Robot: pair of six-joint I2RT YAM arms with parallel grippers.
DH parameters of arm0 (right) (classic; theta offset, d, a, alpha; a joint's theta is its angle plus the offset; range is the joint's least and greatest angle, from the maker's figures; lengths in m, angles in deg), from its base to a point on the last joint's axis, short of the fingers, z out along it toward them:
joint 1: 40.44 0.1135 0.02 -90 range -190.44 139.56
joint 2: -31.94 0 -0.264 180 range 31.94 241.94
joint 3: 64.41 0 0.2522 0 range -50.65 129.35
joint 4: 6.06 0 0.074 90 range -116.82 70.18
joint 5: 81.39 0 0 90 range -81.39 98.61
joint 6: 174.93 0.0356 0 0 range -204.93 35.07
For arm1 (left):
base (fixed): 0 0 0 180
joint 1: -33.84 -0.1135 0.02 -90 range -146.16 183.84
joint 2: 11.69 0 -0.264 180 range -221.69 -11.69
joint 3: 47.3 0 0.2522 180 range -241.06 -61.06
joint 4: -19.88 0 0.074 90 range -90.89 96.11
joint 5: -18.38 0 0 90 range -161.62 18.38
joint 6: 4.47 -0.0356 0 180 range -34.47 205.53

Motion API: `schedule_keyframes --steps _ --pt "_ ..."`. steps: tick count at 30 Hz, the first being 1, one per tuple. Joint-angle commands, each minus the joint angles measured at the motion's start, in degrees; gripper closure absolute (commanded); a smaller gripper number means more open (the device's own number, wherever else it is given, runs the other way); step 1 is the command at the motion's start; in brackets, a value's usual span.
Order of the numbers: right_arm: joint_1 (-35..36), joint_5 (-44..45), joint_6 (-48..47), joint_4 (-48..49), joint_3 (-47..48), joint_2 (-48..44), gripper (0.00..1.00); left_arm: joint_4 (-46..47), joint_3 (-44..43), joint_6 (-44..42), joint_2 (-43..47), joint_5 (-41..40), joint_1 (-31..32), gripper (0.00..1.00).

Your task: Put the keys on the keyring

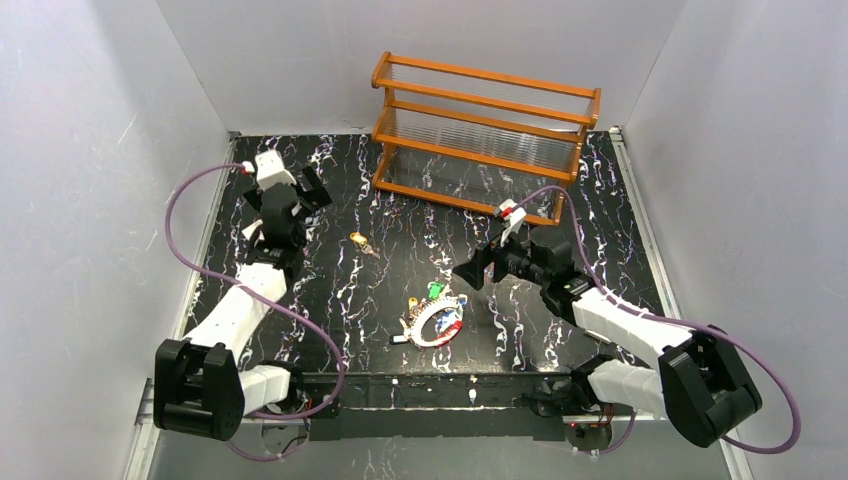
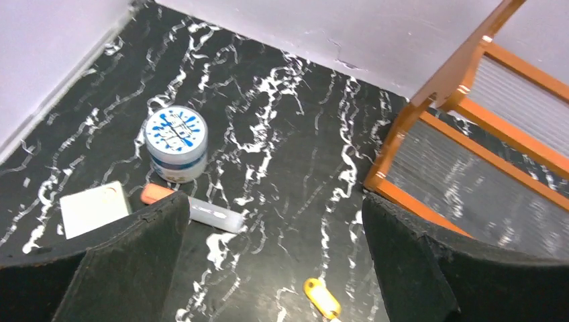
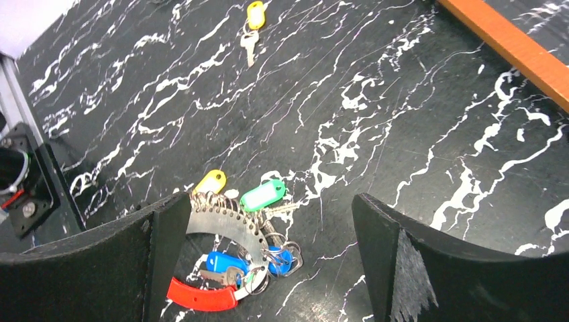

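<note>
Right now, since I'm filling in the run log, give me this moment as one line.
left gripper: open, empty | right gripper: open, empty, near keyring | one yellow key: lying apart

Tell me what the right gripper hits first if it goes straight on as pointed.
Most likely the table near the loose yellow key, straight ahead of the right gripper; depth is unclear.

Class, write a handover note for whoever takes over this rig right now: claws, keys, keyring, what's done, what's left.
Left claw: open, empty, at the far left.
Right claw: open, empty, above the keyring.
Keyring: lying flat, centre front. The other keys (green, blue, yellow) cluster at it, seemingly threaded.
Loose yellow key: lying alone between the keyring and the left claw.
Done: most keys appear on.
Left: pick up the loose yellow key and thread it.
</note>
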Motion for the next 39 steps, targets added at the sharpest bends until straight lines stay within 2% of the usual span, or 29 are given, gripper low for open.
schedule_keyframes --steps 1,4,8,11,13,19,24,30,33,36,39 --pt "-0.4 5.6 4.0 -0.5 -0.2 -2.3 0.01 -30.8 -6.5 10.3 -2.2 6.0 -0.2 0.02" --pt "-0.4 7.7 5.9 -1.1 -1.2 -3.9 0.01 -30.9 -5.1 11.8 -3.4 18.6 -0.1 0.02" --pt "-0.5 10.8 8.9 -9.7 1.5 -2.9 0.01 -28.8 -1.4 18.3 -4.8 31.5 -0.1 0.13" --pt "-0.4 7.6 9.7 -14.7 3.1 -0.8 0.01 -22.3 2.0 24.8 -6.2 41.8 0.2 0.25" --pt "-0.4 3.3 10.7 -15.2 2.9 0.5 0.01 -19.7 4.1 27.3 -6.5 45.0 2.6 0.27" --pt "-0.4 -2.3 15.7 -12.9 -0.9 2.0 0.02 -24.5 6.5 26.5 -3.5 42.4 14.0 0.31" --pt "-0.4 -7.4 18.3 -8.8 -3.5 5.1 0.12 -26.8 9.3 27.5 -0.8 40.4 21.3 0.37" --pt "-0.4 -10.4 19.1 -6.3 -3.6 9.6 0.26 -29.4 9.6 28.6 -3.2 39.4 30.1 0.47" --pt "-0.4 -11.3 19.9 -4.8 -3.8 12.0 0.37 -34.1 7.6 27.5 -5.1 36.3 34.2 0.53" --pt "-0.3 -13.8 22.2 -1.3 -4.7 14.6 0.57 -38.3 5.5 25.7 -6.7 31.0 37.0 0.54" --pt "0.0 -15.3 23.4 1.1 -5.5 16.9 0.7 -38.9 4.3 24.7 -9.1 27.5 38.0 0.61"
